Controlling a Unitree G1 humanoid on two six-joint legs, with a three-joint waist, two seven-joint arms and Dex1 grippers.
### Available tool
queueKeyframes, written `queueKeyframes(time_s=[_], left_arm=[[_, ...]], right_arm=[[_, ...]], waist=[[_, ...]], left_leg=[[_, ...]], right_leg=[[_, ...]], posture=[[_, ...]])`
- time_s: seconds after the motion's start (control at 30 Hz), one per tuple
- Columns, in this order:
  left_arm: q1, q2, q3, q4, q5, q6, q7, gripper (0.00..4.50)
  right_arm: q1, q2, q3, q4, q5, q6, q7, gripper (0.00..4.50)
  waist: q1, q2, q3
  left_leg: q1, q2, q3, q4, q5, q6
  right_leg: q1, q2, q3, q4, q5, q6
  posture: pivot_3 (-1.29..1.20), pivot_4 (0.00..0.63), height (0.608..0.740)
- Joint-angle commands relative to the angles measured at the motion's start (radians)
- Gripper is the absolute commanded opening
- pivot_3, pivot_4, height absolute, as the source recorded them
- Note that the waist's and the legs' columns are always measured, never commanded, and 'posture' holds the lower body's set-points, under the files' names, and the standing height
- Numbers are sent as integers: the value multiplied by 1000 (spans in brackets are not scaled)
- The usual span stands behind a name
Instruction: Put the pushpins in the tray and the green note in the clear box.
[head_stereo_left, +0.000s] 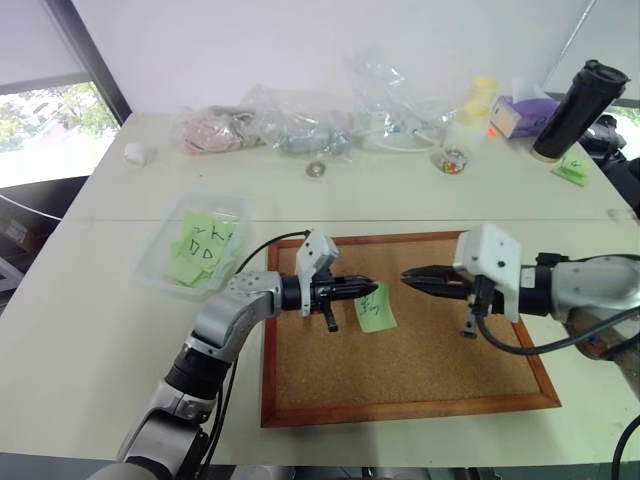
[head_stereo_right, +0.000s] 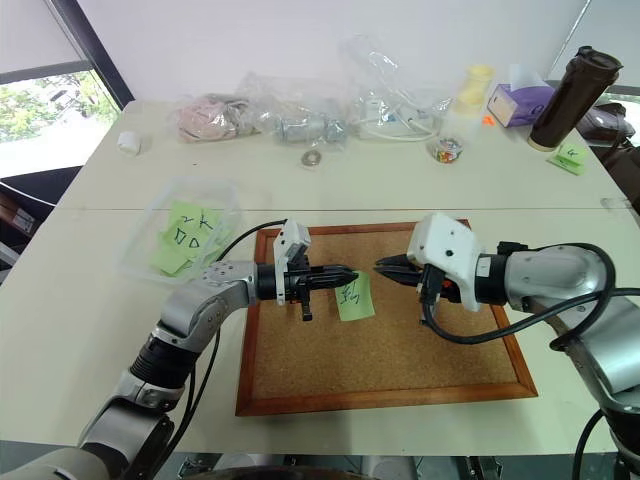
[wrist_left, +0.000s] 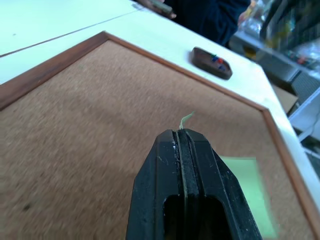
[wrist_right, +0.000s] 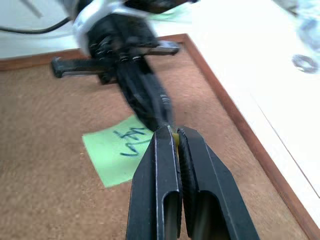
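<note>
**Two grips closed, nothing delivered yet**

Both grippers sit over the cork board (head_stereo_left: 420, 370), tips facing each other across a gap.

- Left gripper (head_stereo_left: 368, 289): fingers clenched on the far edge of the green note (head_stereo_left: 377, 309). In the left wrist view a sliver of green paper pokes out between the pressed fingertips.
- Right gripper (head_stereo_left: 411, 276): fingers pressed shut. The right wrist view shows a small yellowish bit caught between the tips, likely a pushpin, but too small to be sure.
- Note: small pale-green slip with thin dark handwriting, flat or nearly flat over the board's middle. Can't tell whether any pin is left in it.
- Clear box (head_stereo_left: 160, 262): far left of the board on the table, already holding a few other green slips with bold scribbles. The target note is not in it.
- Tray (wrist_left: 212, 63): small dark dish off the board's right edge, with a couple of coloured pin heads inside.

Judgement: pins look partly done; the right gripper's load goes to the tray, and the note goes left to the box.
</note>
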Motion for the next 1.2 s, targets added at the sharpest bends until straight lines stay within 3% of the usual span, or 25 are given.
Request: queueKeyframes(time_s=[0.03,0.2,0.43,0.6,0.93,1.07,1.2], left_arm=[[-3,0,-4,-5,11,-38,-13,56],[-2,0,1,-26,13,-45,-11,56],[30,13,-12,-96,17,-45,-4,56],[48,19,-29,-120,31,-60,0,56],[63,18,-26,-134,33,-59,11,56],[71,23,-26,-139,35,-62,11,0],[81,35,-23,-152,33,-61,9,0]], right_arm=[[21,6,-106,-10,55,34,-24,0],[130,96,-352,140,125,118,-108,0],[287,187,-628,453,40,85,-235,0],[391,217,-639,554,-30,3,-247,0],[380,235,-625,723,-47,-58,-260,0],[376,235,-628,743,-35,-55,-257,1360],[376,233,-645,750,-10,-41,-253,3524]], waist=[[0,0,0],[1,-1,0],[-1,1,-1],[-4,4,-2],[-3,6,-4],[-3,6,-4],[-3,6,-4]], left_leg=[[0,0,0,0,0,0],[0,0,0,0,0,0],[0,-1,0,0,0,0],[1,-1,1,0,0,0],[2,-1,3,0,0,0],[2,-1,3,0,0,0],[2,-1,3,0,0,0]], right_leg=[[0,0,0,0,0,0],[0,0,0,0,0,0],[0,0,0,2,0,1],[0,0,2,2,0,1],[1,0,3,2,0,1],[1,0,3,2,0,1],[1,0,3,2,0,1]], posture=[[0,150,730],[0,150,730],[0,150,730],[0,150,730],[0,150,730],[0,150,730],[0,150,730]])
